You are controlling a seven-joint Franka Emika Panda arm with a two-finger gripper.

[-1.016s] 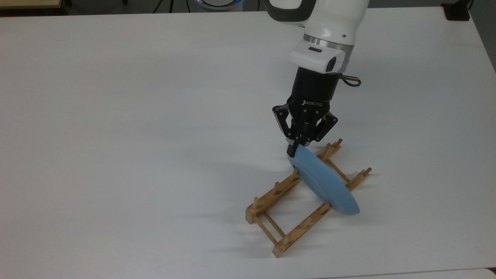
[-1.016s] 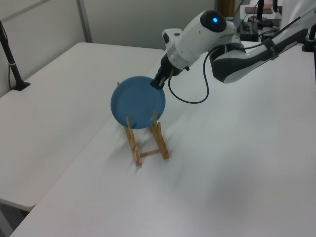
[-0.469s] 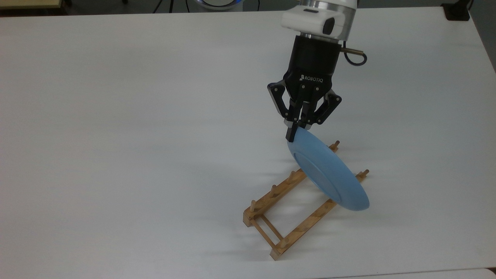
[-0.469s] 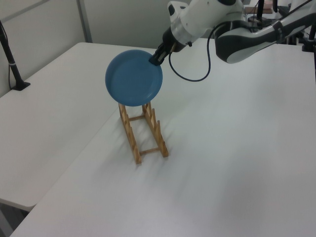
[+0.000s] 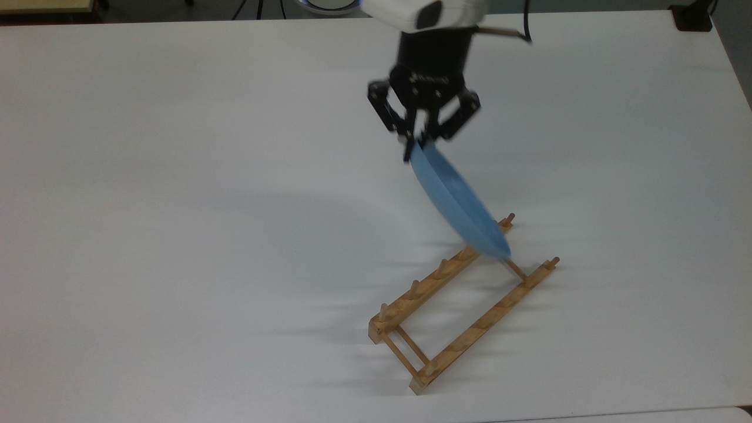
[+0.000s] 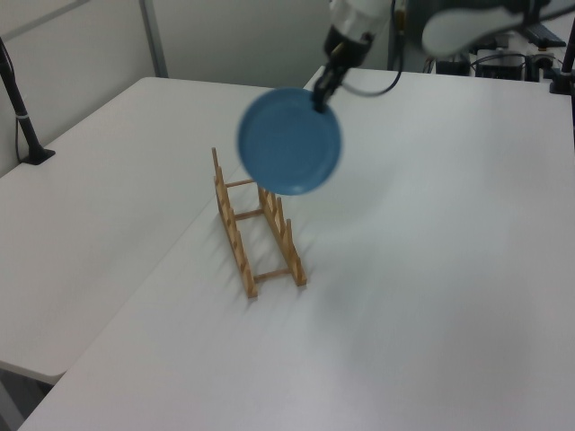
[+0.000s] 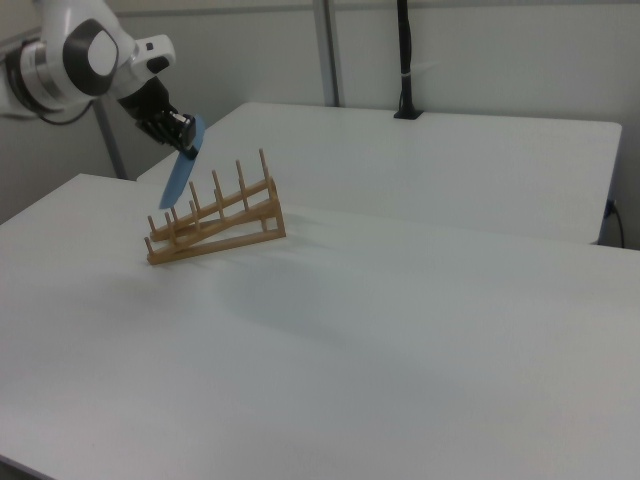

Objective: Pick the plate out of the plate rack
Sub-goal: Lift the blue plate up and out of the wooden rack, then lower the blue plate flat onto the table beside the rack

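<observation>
The light-blue plate (image 5: 455, 202) hangs in the air, held by its upper rim, clear of the wooden plate rack (image 5: 464, 305). My gripper (image 5: 413, 148) is shut on the plate's top edge. In the left view the plate (image 6: 289, 141) faces the camera, above and to the right of the rack (image 6: 254, 224), with the gripper (image 6: 320, 101) at its upper right rim. In the right view the plate (image 7: 180, 168) appears edge-on, tilted, just above the rack's (image 7: 215, 225) left end, with the gripper (image 7: 185, 138) on its top.
The rack stands alone on a white table (image 5: 176, 176). A second white table (image 7: 430, 150) adjoins it in the right view, with a black post (image 7: 405, 60) at its far edge. A black clamp (image 6: 27, 135) stands at the left view's left.
The gripper has lifted the plate up out of the rack and carried it toward the top view's upper left. The rack now stands bare on the table.
</observation>
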